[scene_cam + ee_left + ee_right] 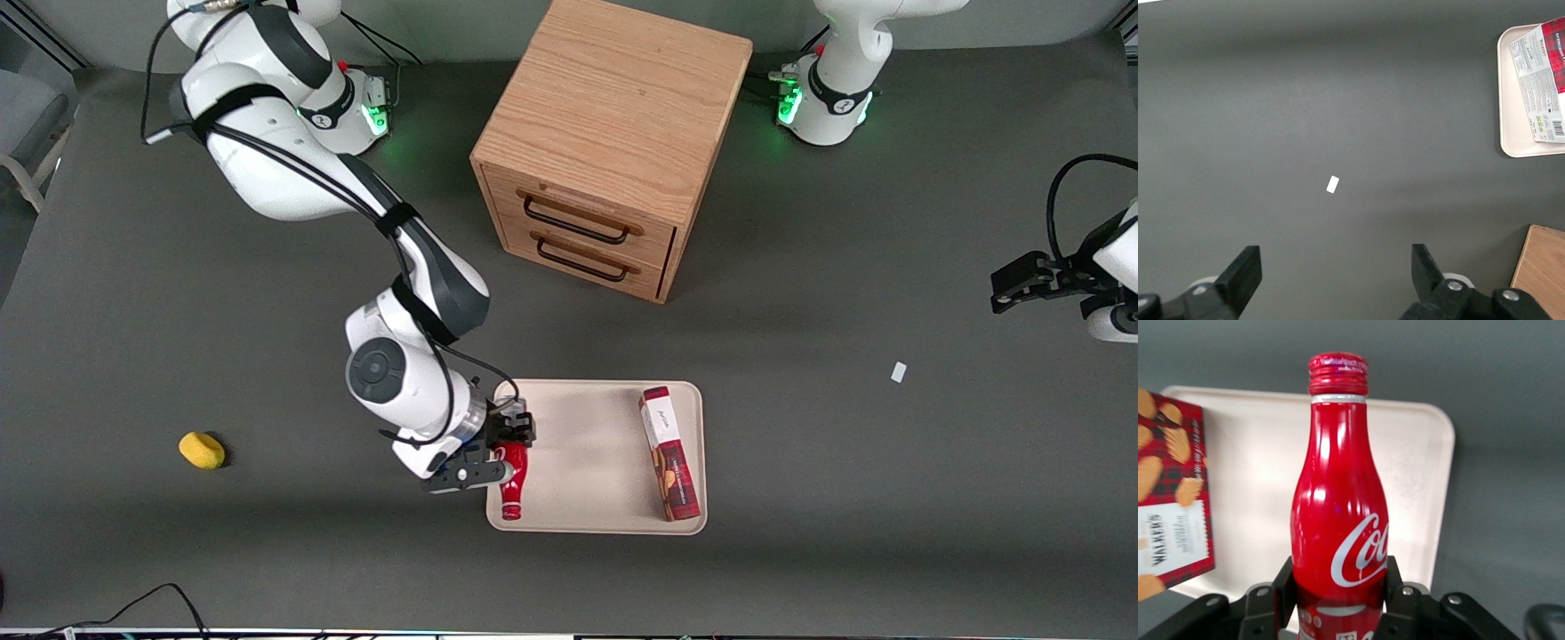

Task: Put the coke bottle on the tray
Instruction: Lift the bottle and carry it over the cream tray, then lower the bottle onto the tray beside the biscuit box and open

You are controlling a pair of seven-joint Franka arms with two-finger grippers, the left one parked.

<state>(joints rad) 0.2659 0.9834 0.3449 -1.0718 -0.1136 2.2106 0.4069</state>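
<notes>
The coke bottle [1340,520], glossy red with white script and a red cap, is held above the tray's [587,427] edge toward the working arm. The gripper [500,455] has its fingers closed on the bottle's lower body. A red tartan biscuit box [669,452] lies along the tray's edge toward the parked arm.

The claw [500,452] holds the coke bottle [513,483] over the tray [587,444] edge nearest the working arm.

We see even, soft overhead light and faint shadows; glare streaks the coke bottle [1338,500] held in the gripper [1338,593].
</notes>
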